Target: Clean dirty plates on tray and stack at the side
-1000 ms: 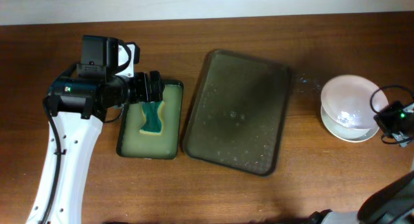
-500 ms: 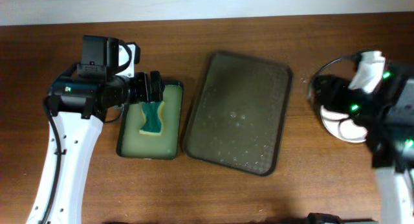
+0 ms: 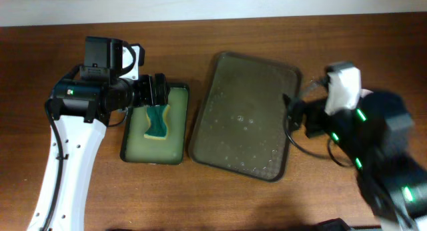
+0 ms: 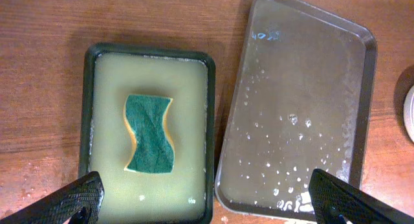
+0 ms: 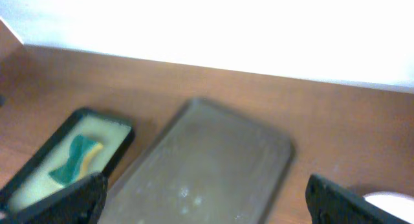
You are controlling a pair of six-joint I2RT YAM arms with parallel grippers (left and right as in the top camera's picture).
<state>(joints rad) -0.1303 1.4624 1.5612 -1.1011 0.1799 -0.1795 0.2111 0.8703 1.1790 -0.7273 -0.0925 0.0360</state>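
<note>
Dark brown tray [image 3: 247, 91], centre frame on the wooden worktop [image 3: 200, 31] (water droplets speckle it). White plate [image 4: 410, 114] edge at the left wrist view's far right. Spread wide and empty: left gripper [image 4: 207, 188], right gripper [image 5: 207, 188].

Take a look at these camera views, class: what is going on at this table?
The left hand hangs open above the teal sponge lying in the small green-lined black tray. The large dark brown rectangular tray beside it carries only water droplets, no plates. The right hand, also open, is near that tray's right edge. An edge of a round white plate shows further right, off the tray.
</note>
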